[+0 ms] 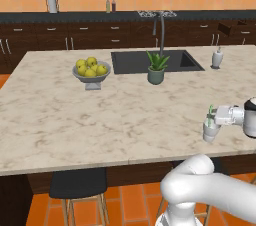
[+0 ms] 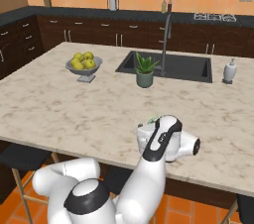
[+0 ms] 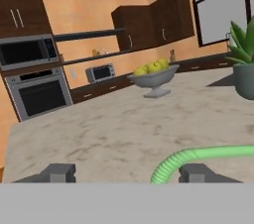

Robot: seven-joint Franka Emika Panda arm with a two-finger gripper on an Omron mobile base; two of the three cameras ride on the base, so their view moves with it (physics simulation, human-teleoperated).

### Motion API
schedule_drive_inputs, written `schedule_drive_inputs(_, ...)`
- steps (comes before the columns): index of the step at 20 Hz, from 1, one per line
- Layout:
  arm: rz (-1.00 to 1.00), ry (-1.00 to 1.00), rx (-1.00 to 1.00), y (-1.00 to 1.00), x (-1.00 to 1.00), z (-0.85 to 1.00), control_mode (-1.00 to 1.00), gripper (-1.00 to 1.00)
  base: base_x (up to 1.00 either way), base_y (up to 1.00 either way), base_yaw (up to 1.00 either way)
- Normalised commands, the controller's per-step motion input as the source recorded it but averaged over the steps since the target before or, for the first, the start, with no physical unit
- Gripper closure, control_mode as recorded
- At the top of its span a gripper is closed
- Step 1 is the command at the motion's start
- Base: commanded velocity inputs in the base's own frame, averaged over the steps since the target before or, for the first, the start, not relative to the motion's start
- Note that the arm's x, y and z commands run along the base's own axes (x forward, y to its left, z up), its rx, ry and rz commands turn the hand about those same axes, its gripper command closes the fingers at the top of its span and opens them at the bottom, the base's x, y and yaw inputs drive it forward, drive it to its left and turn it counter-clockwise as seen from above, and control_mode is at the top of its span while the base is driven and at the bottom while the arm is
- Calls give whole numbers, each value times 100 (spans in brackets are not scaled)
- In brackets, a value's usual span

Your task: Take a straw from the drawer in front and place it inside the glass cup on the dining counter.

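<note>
White arm reaching forward and low, wrist level, hand [image 1: 212, 117] pointing sideways; fingertips [image 3: 58, 172] spread apart

Light green straw [image 1: 210, 109]; beige marbled dining counter [image 1: 100, 115]

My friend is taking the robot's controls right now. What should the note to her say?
Gripper: jaws look open in the hand view, right beside the glass cup.
Straw: its green top pokes out of the cup, next to the fingers.
Cup: upright near the front edge of the dining counter.
Done: straw seems to be in the cup.
Left: check the jaws are clear of the straw, then back away gently.
</note>
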Motion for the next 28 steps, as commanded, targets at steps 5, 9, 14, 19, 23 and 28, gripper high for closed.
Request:
schedule_drive_inputs(5,0,4,2,-11,0,0,-100,-100,0,0,0)
schedule_drive_inputs(9,-8,11,3,-1,-12,0,-100,-100,0,0,0)
schedule_drive_inputs(14,-18,19,-2,0,-16,1,-100,-100,0,0,0)
schedule_drive_inputs(19,-10,10,-12,4,-1,0,-100,-100,0,0,0)
schedule_drive_inputs(23,-12,15,-11,2,0,15,-100,-100,0,0,0)
schedule_drive_inputs(28,-15,18,-4,0,-2,50,-100,-100,0,0,0)
